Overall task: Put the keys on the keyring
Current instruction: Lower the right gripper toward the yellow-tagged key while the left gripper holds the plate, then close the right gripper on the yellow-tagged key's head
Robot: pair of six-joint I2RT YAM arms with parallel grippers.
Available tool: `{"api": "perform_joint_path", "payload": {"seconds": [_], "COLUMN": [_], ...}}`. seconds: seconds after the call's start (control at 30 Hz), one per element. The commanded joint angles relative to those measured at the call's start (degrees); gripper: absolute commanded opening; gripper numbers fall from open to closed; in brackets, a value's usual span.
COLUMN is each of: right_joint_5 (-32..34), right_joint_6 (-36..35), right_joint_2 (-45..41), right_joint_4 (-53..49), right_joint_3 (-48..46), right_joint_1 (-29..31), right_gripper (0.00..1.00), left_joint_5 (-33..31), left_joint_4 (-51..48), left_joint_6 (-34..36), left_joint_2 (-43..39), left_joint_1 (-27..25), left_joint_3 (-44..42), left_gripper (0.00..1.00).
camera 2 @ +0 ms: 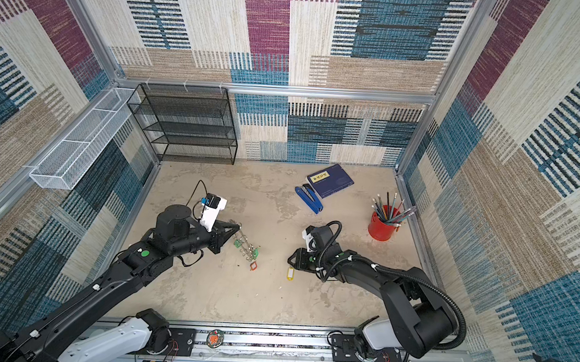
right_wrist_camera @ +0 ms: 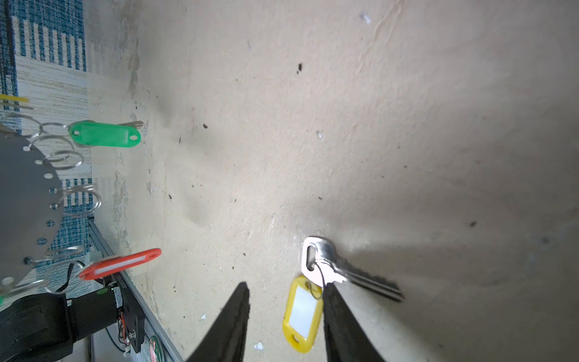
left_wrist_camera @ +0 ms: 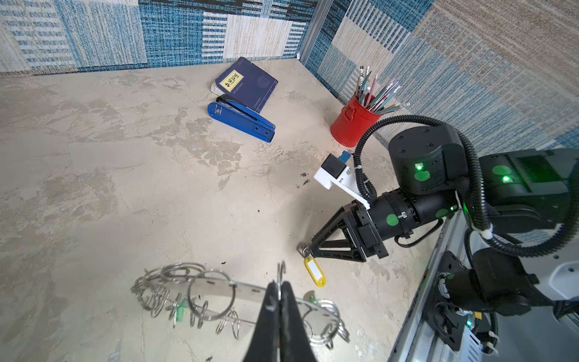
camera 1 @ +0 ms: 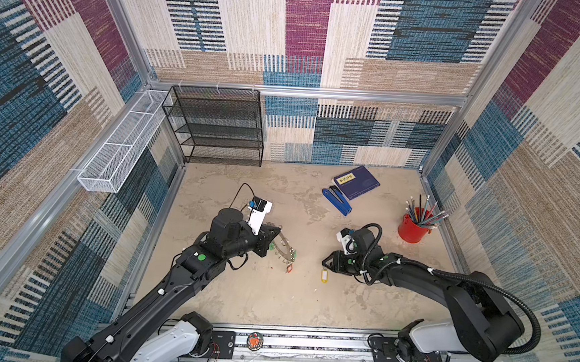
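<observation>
Where pinched tight by left gripper, keyring rim up, disc tilted off table, just left of centre in both top views. Green tag and red tag hung from rim rings, left edge of right wrist view; red tag at disc's lower end in top views. Right gripper down at table, right of centre, jaws apart astride yellow tag; nothing clasped. One finger tip against key. Key and yellow tag flat on table, apart from keyring, to its right.
</observation>
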Motion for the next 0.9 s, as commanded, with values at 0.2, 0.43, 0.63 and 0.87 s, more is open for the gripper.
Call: {"api": "perform_joint_path", "payload": {"seconds": [0.2, 0.43, 0.63, 0.87], "right_joint_5": [3.03, 1.14, -0.73, -2.48], "right_joint_6": [-1.31, -3.49, -2.38, -2.52], "right_joint_2": [1.77, 2.93, 3.97, 4.19], "right_joint_4": [-0.85, -0.29, 2.25, 3.22], "right_joint_3": [1.09, 1.99, 1.12, 1.04], "right_joint_1": [0.13, 0.14, 0.17, 0.15], "right_gripper": [0.37, 0.39, 0.38, 0.32], "left_joint_5": [1.43, 1.69, 1.73, 2.21], "left_joint_4": [3.45, 3.6, 3.6, 3.9], "left_joint_6": [-0.63, -0.61, -0.54, -0.72], "left_joint_2": [-0.37, -0.43, -0.59, -0.48], "left_joint_1": [0.03, 0.03, 0.03, 0.05], "left_joint_3": [-0.15, -0.17, -0.35, -0.35], "left_gripper": [0.0, 0.0, 0.0, 0.0]}}
